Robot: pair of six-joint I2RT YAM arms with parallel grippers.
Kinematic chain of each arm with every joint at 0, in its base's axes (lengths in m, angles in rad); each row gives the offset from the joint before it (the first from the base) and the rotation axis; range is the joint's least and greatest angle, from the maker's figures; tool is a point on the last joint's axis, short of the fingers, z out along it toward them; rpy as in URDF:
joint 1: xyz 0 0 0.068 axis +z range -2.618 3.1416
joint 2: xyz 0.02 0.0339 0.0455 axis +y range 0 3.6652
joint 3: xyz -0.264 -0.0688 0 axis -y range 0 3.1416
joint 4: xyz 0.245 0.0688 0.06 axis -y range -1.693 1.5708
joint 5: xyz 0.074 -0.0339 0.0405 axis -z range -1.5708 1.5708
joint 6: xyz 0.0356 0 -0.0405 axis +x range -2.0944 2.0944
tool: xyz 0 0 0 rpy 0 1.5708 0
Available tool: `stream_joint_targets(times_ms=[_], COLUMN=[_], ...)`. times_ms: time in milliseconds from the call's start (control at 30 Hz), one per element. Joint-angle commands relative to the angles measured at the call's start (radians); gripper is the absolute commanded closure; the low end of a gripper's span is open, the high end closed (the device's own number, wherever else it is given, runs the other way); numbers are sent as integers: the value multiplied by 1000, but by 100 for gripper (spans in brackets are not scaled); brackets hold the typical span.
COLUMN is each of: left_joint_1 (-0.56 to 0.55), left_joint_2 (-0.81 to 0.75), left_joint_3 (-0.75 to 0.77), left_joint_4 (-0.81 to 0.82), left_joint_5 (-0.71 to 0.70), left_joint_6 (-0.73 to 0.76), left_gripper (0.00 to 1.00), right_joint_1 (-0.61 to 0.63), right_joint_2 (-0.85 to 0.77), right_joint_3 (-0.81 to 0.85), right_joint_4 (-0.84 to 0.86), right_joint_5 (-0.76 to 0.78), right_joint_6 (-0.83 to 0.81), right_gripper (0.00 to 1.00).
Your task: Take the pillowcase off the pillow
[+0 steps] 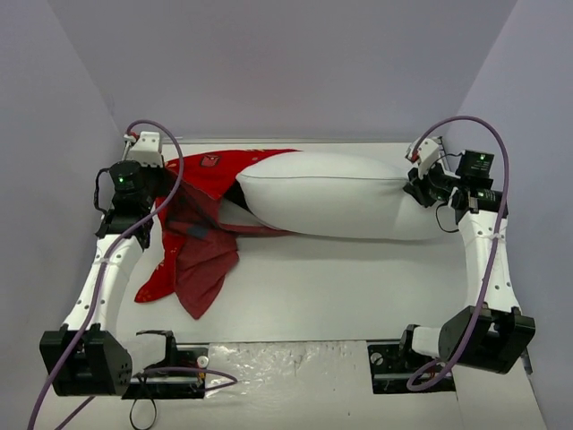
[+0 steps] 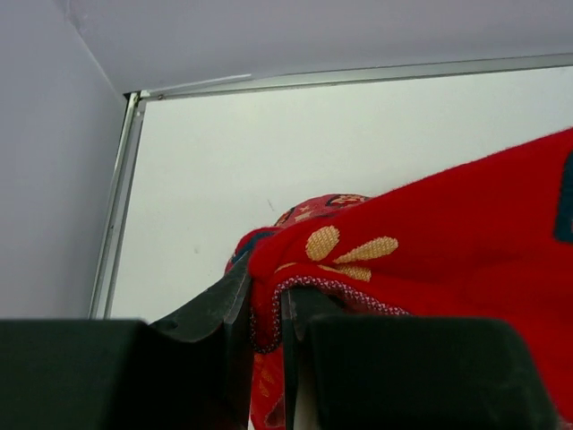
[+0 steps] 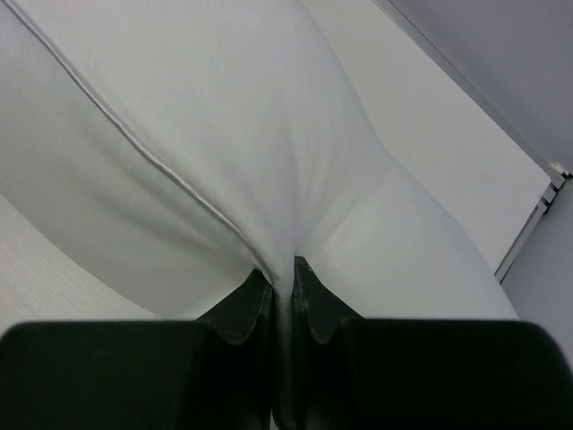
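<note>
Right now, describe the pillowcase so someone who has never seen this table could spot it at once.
On the white table, look at the left side by the left arm. The pillowcase is the limp red fabric bunched there, its hem pinched in the left gripper. Its plump neighbour, the pillow, is plain white; the pillowcase alone is red with gold print.
</note>
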Motion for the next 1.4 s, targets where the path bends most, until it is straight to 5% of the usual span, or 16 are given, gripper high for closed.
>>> stream_joint_targets(times_ms=[0,300,467,700,1133,1367], left_joint_1=[34,64,64,67,58,52], left_joint_2=[31,178,265,388,400,356], left_joint_3=[45,158,258,407,476,405], left_joint_4=[96,59,34,-13,-64,-76], left_joint_5=[-130,-386,-508,-623,-591,-578], left_joint_6=[-2,40,23,-8,-138,-118], left_gripper=[98,98,98,98,98,98], right_joint_1=[-85,-187,-234,-204,-30,-53], right_joint_2=[-4,-11,-15,-10,70,137], right_joint_3=[-38,-9,70,156,355,515], right_joint_4=[49,1,10,235,636,679], right_joint_5=[69,12,-63,-43,322,391], right_joint_6=[-36,-16,119,412,906,958], right_gripper=[100,100,100,100,100,100])
